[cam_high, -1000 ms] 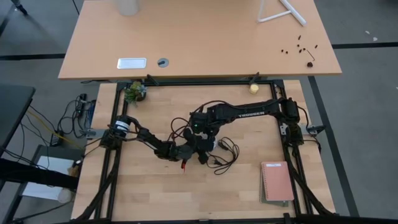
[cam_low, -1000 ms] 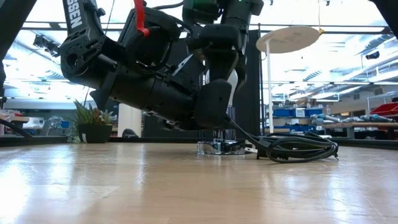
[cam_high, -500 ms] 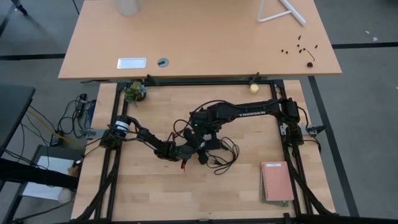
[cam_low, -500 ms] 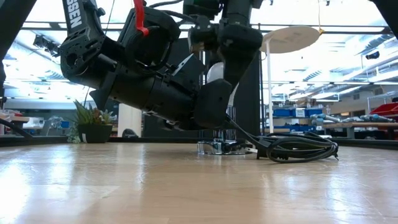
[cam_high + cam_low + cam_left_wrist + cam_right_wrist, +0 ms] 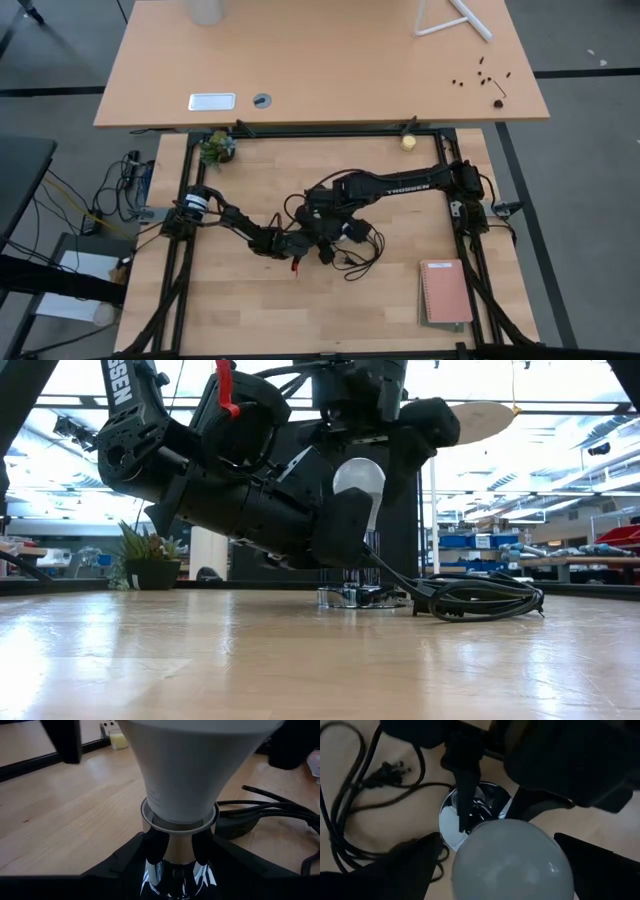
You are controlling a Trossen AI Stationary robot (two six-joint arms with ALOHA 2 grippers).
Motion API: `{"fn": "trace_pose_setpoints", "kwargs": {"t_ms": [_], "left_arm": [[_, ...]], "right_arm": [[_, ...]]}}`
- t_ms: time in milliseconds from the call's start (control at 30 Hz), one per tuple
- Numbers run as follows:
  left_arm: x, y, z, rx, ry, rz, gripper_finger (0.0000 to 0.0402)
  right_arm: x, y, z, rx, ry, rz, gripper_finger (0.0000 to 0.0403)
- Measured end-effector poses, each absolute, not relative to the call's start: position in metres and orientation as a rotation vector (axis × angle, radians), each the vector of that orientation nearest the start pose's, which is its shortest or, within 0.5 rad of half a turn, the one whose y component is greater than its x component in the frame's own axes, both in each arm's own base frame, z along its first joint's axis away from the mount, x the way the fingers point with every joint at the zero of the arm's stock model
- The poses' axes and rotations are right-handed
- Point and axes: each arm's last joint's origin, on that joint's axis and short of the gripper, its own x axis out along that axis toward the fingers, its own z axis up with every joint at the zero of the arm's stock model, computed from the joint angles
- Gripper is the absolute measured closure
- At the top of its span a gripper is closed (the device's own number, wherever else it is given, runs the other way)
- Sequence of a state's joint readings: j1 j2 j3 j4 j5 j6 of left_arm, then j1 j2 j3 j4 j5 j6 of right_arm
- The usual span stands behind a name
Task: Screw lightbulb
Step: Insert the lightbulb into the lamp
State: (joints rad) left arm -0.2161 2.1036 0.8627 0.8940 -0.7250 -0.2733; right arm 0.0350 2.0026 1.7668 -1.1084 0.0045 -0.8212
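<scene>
The white lightbulb [image 5: 358, 482] stands upright with its base in the round silver socket [image 5: 451, 817], which rests on the table [image 5: 352, 598]. My left gripper [image 5: 176, 851] reaches in low from the table's left and is shut on the socket below the bulb. My right gripper [image 5: 497, 870] hangs over the bulb's dome [image 5: 512, 862], pointing down. It is open, with one finger [image 5: 425, 422] standing off on each side of the dome, a little above it. In the high view the bulb [image 5: 346, 232] shows as a small white spot between the two grippers. My left gripper pinches the socket's chrome neck [image 5: 177, 862] just under the bulb's collar, one finger [image 5: 152, 845] on each side. The fingers come in nearly level from the table's left. The socket stands upright with its base on the table and the bulb in it.
The socket's black cord [image 5: 480, 600] lies coiled just to the right of the socket, with its plug [image 5: 390, 770] beside it. A pink notebook [image 5: 445, 292] lies at the near right, a small plant [image 5: 216, 148] at the far left and a yellowish candle in a glass jar at the far edge.
My right gripper has turned about its upright axis over the bulb. The finger that covered the bulb in the low view now stands off to its side, so the white dome shows. The bulb, the socket and my left gripper have stayed in place.
</scene>
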Motion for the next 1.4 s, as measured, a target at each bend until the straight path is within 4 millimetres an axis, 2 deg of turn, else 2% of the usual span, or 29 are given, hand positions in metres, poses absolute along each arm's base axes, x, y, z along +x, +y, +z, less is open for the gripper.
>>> {"fn": "trace_pose_setpoints", "kwargs": {"t_ms": [133, 433, 800, 1033, 1167, 1400], "left_arm": [[0.37, -0.061, 0.088, -0.106, 0.241, 0.542, 0.0199], [0.37, -0.061, 0.088, -0.097, 0.242, 0.543, 0.0199], [0.37, -0.061, 0.088, -0.09, 0.244, 0.536, 0.0199], [0.37, -0.061, 0.088, -0.091, 0.244, 0.535, 0.0199], [0.37, -0.061, 0.088, -0.091, 0.243, 0.535, 0.0199], [0.37, -0.061, 0.088, -0.091, 0.243, 0.535, 0.0199]], "right_arm": [[0.405, 0.014, 0.249, -0.782, 1.238, 0.624, 0.0012], [0.411, 0.003, 0.249, -0.778, 1.181, 0.622, 0.003], [0.409, -0.003, 0.235, -0.698, 1.188, 0.634, 0.0031], [0.409, -0.003, 0.235, -0.656, 1.185, 0.63, 0.0036], [0.409, -0.004, 0.235, -0.651, 1.184, 0.629, 0.0058], [0.408, -0.005, 0.235, -0.644, 1.197, 0.62, 0.0122]]}}
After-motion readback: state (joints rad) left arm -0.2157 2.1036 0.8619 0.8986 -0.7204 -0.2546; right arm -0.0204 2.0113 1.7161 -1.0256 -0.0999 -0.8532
